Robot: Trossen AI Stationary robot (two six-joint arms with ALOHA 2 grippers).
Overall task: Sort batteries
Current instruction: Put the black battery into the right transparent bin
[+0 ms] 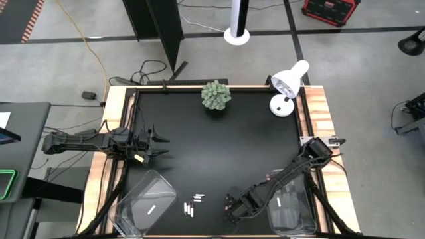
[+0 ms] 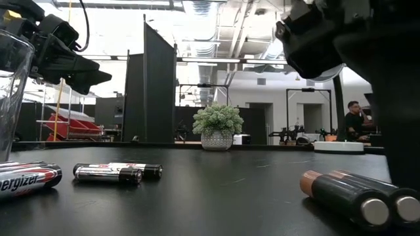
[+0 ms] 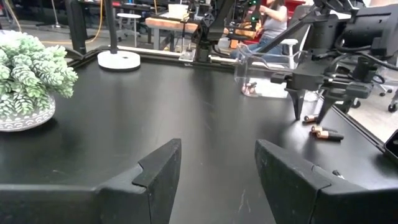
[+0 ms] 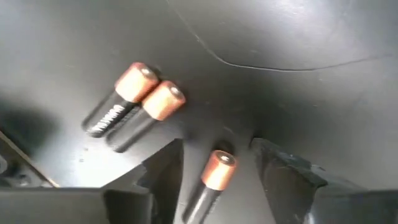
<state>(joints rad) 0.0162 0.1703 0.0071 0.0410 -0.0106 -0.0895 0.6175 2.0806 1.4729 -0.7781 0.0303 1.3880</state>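
Note:
Three dark batteries with copper-red ends lie on the black table near its near edge. In the right wrist view, one dark battery (image 4: 214,177) lies between the open fingers of my right gripper (image 4: 216,144), which stand on either side without touching it. A pair of dark batteries (image 4: 134,106) lies side by side just beyond. Several white/silver batteries (image 1: 194,204) lie to the left of my right gripper (image 1: 234,207). My left gripper (image 1: 161,141) hovers open over the table's left side, far from every battery.
A clear bin (image 1: 147,202) sits at the near left and another clear bin (image 1: 290,207) at the near right, beside the right arm. A potted plant (image 1: 216,95) and a white lamp (image 1: 289,86) stand at the far edge. The table's middle is bare black mat.

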